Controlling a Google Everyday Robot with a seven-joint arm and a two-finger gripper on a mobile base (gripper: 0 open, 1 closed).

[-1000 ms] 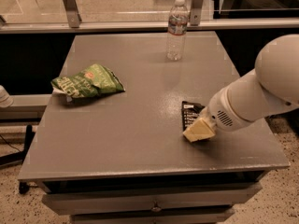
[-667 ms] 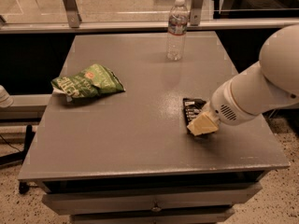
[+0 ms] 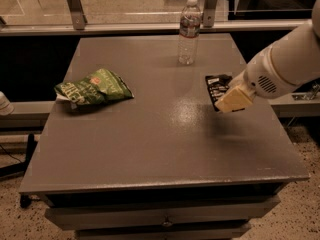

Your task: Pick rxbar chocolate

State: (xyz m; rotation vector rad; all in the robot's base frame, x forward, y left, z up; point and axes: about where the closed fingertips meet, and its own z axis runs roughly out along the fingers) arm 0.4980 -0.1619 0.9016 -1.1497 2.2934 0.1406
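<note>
The gripper (image 3: 234,99), with tan fingers on a white arm (image 3: 290,59), is positioned over the right part of the grey flat-topped table (image 3: 160,149). It is closed on the rxbar chocolate (image 3: 216,85), a small flat bar in a glossy black wrapper with white print. The bar is clamped at its near right end and is held tilted, and a dark shadow is cast on the table surface below it. A crumpled green snack bag (image 3: 94,86) is located well apart at the left. A clear plastic water bottle (image 3: 188,31) is placed upright near the far edge.
</note>
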